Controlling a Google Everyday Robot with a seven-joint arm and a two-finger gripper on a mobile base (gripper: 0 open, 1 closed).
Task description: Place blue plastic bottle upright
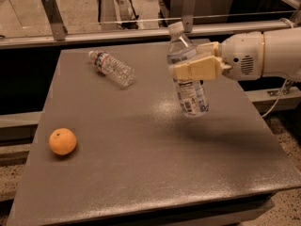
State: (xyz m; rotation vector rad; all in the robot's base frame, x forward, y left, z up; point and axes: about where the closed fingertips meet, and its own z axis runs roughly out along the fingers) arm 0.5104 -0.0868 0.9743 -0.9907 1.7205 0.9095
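While the white arm (pixel 263 55) reaches in from the 3 o'clock side, its tool (pixel 188 65) is clamped across the upper body of the blue plastic bottle (pixel 192 97), just under the shoulder, with one tan finger (pixel 193 70) lying over the near face of the bottle. The bottle stands close to upright but tilted: its white cap points to about 11 o'clock and its base to about 5 o'clock. The wide white-and-blue label with dark print shows below the finger. The base appears to hang clear of the grey surface (pixel 141 168), with a soft shadow spreading on the surface below it toward 4 o'clock (whether the base edge brushes the surface I cannot tell). Seen from the middle of the surface, the held bottle sits at roughly 1 o'clock.

A smaller clear bottle (pixel 113 68) lies on its side at about 11 o'clock, well apart from the tool, its cap end pointing to the far-left corner. An orange (pixel 62 141) rests near the left edge at about 8 o'clock, far from both bottles. A metal rail (pixel 94 33) runs along behind the far edge of the surface.
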